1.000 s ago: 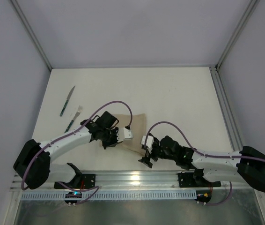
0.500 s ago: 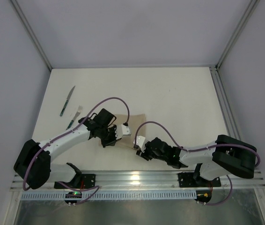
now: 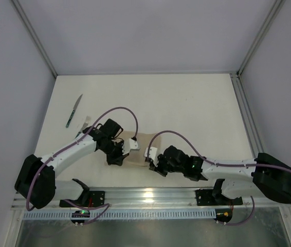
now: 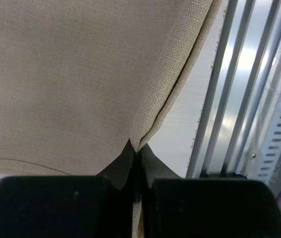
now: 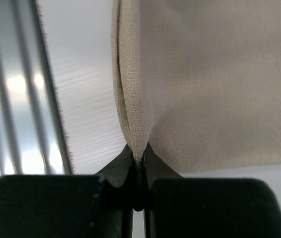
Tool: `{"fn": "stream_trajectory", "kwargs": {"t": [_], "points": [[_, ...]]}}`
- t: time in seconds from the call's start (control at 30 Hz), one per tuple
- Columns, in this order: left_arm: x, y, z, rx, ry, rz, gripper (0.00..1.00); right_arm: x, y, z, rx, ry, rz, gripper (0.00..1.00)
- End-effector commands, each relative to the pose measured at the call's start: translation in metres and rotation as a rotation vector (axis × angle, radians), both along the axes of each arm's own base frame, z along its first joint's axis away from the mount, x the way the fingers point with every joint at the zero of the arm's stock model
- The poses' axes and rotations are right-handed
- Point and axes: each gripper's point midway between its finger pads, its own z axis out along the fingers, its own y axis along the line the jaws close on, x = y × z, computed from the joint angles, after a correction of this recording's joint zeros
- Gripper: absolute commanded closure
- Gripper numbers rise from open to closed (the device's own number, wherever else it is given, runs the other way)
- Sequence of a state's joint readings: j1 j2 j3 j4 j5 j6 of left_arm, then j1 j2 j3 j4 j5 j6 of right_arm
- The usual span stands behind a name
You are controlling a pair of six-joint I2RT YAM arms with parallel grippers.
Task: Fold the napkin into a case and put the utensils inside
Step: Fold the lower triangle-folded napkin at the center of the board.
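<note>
The beige napkin [image 3: 138, 154] lies near the table's front edge, between my two grippers. My left gripper [image 3: 119, 159] is shut on the napkin's near left edge, and the left wrist view shows the cloth [image 4: 71, 74] pinched into a ridge at the fingertips [image 4: 136, 148]. My right gripper [image 3: 153, 164] is shut on the napkin's near right edge; in the right wrist view a doubled hem of the napkin [image 5: 220, 74] runs into the closed jaws [image 5: 138, 156]. The utensils lie at the far left: the knife [image 3: 74, 111], and the fork [image 3: 85, 122] partly hidden by the left arm.
The metal rail [image 3: 145, 194] carrying the arm bases runs along the table's front edge, close to the napkin; it also shows as rail [image 4: 240, 89] and rail [image 5: 11, 99] in the wrist views. Frame posts and grey walls enclose the table.
My right gripper has moved left to the napkin's near edge and shut on it. My left gripper has drawn the napkin a little toward the front edge.
</note>
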State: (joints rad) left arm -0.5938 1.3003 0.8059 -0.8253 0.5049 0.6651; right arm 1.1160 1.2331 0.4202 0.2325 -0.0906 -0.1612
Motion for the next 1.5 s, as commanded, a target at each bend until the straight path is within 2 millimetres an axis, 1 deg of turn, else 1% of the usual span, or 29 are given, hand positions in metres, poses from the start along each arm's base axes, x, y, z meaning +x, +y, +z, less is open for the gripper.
{"fn": "stream_trajectory", "kwargs": {"t": [0.0,0.07,0.17,0.2,0.23,0.27,0.3,0.33,0.37,0.4,0.43,0.5,0.53,0.63,0.73,0.77,0.83,0.87,0.9,1.03,1.1,1.13,1.2,1.23,1.3,1.33,1.37,1.43,1.47], "points": [[-0.021,0.006,0.019,-0.023,0.06,-0.063,1.0,-0.045,0.005,0.02,0.044,0.225,0.195,0.96],[-0.024,0.009,0.018,-0.018,0.073,-0.077,0.99,-0.058,0.005,0.025,0.064,0.333,0.259,0.96],[-0.011,0.007,0.022,-0.066,0.095,-0.041,0.96,-0.037,0.002,0.025,0.092,0.403,0.213,0.96],[0.0,0.011,0.018,-0.053,0.108,-0.007,0.94,-0.037,0.0,0.02,0.091,0.463,0.218,0.96],[0.012,0.008,0.021,-0.055,0.093,0.008,0.92,-0.022,-0.004,0.018,0.108,0.48,0.181,0.96],[0.02,0.006,0.021,-0.055,0.089,0.015,0.92,-0.016,-0.004,0.019,0.119,0.495,0.177,0.96],[0.025,0.006,0.013,-0.039,0.123,0.026,0.91,-0.013,-0.006,0.01,0.109,0.532,0.172,0.96],[0.035,0.001,0.016,-0.049,0.111,0.025,0.91,0.001,-0.007,0.011,0.12,0.535,0.148,0.96],[0.04,-0.002,0.013,-0.049,0.115,0.028,0.9,0.004,-0.007,0.008,0.12,0.553,0.146,0.96],[0.043,-0.004,0.003,-0.032,0.15,0.031,0.88,0.003,-0.009,-0.003,0.108,0.616,0.147,0.96],[0.051,-0.007,0.002,-0.026,0.144,0.034,0.88,0.013,-0.009,-0.003,0.117,0.635,0.126,0.96],[0.06,-0.009,-0.005,-0.013,0.156,0.045,0.87,0.017,-0.013,-0.016,0.102,0.708,0.087,0.96],[0.062,-0.008,-0.014,0.004,0.18,0.051,0.86,0.022,-0.013,-0.018,0.107,0.719,0.075,0.96],[0.075,-0.007,-0.023,0.009,0.184,0.081,0.84,0.036,-0.015,-0.024,0.098,0.715,0.011,0.96],[0.084,-0.006,-0.025,0.003,0.174,0.107,0.82,0.043,-0.016,-0.024,0.111,0.712,-0.023,0.89],[0.086,-0.007,-0.025,-0.002,0.172,0.11,0.83,0.045,-0.018,-0.023,0.115,0.709,-0.032,0.79],[0.087,-0.009,-0.024,-0.016,0.167,0.112,0.9,0.046,-0.019,-0.024,0.113,0.704,-0.045,0.69],[0.088,-0.01,-0.022,-0.023,0.159,0.11,0.93,0.047,-0.02,-0.021,0.116,0.694,-0.049,0.56],[0.087,-0.01,-0.023,-0.026,0.159,0.112,1.0,0.048,-0.02,-0.019,0.12,0.687,-0.049,0.52],[0.087,-0.01,-0.022,-0.041,0.146,0.122,1.0,0.053,-0.021,0.005,0.156,0.665,-0.072,0.47],[0.087,-0.009,-0.02,-0.058,0.139,0.131,1.0,0.065,-0.023,0.029,0.204,0.652,-0.111,0.46],[0.087,-0.009,-0.019,-0.063,0.137,0.134,1.0,0.071,-0.023,0.037,0.219,0.635,-0.124,0.46],[0.087,-0.009,-0.015,-0.077,0.123,0.135,1.0,0.077,-0.029,0.038,0.187,0.637,-0.181,0.47],[0.086,-0.008,-0.015,-0.078,0.124,0.137,1.0,0.084,-0.028,0.044,0.185,0.618,-0.194,0.5],[0.085,-0.008,-0.012,-0.086,0.113,0.134,1.0,0.093,-0.024,0.045,0.201,0.607,-0.219,0.6],[0.084,-0.008,-0.013,-0.09,0.117,0.136,1.0,0.098,-0.022,0.045,0.219,0.611,-0.229,0.71],[0.083,-0.008,-0.012,-0.092,0.119,0.134,1.0,0.105,-0.015,0.051,0.257,0.589,-0.223,0.75],[0.081,-0.008,-0.012,-0.099,0.126,0.136,1.0,0.116,-0.012,0.04,0.262,0.622,-0.285,0.85],[0.08,-0.007,-0.012,-0.099,0.129,0.138,1.0,0.125,-0.008,0.041,0.29,0.601,-0.302,0.87]]}}
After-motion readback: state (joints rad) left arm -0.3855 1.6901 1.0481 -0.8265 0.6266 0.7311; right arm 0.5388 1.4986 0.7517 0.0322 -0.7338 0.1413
